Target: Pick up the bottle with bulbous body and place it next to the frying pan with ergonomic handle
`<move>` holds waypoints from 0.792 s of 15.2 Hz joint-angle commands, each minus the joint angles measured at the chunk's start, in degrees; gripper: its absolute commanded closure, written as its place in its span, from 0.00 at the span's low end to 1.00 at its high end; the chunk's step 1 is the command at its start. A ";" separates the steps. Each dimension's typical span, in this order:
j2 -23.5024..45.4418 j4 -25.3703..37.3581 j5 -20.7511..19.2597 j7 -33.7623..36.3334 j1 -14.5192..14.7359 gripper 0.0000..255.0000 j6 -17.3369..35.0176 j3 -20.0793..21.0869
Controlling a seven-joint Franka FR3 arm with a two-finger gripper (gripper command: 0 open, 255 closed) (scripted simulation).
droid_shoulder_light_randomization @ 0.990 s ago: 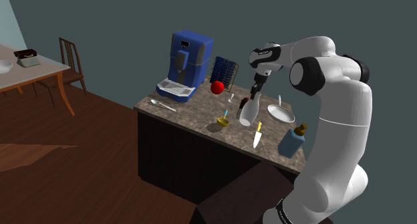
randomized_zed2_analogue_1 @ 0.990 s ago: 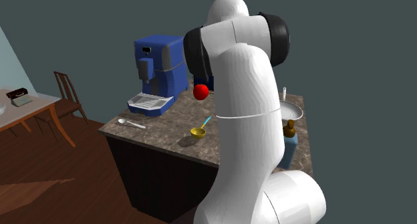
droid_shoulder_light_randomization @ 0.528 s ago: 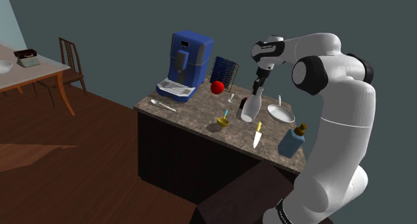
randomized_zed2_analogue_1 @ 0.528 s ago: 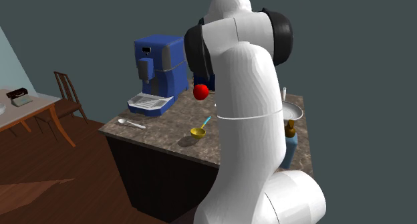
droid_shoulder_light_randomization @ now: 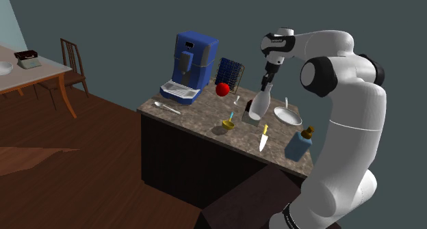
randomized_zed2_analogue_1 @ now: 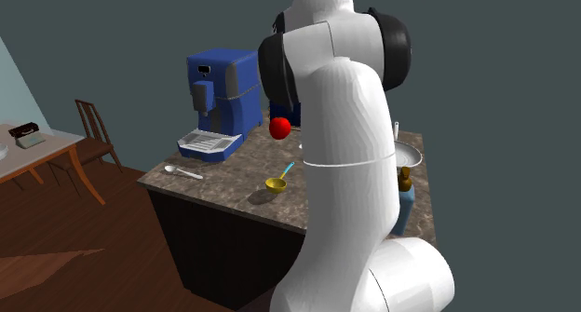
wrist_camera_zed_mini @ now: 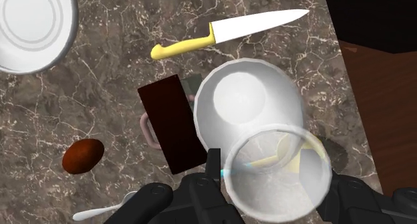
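My gripper is clamped on the clear, ring-rimmed neck of the bottle, whose smooth white bulbous body sits over the veined brown marble counter, near the round white frying pan. The bottle hides part of a dark boxy object with a pinkish loop, and something yellow shows blurred through its neck. I cannot tell whether its base touches the counter, and the pan is cut off at the wrist view's edge.
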 commanded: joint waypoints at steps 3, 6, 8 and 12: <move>-0.54 0.96 -0.12 -1.10 -0.81 1.00 -1.45 -0.43; -0.55 0.73 0.12 -4.65 -3.37 1.00 -1.19 -1.41; -0.27 1.00 0.39 -7.05 -5.18 1.00 -1.16 -2.04; 1.00 2.54 1.21 -11.91 -9.09 1.00 -1.44 -3.18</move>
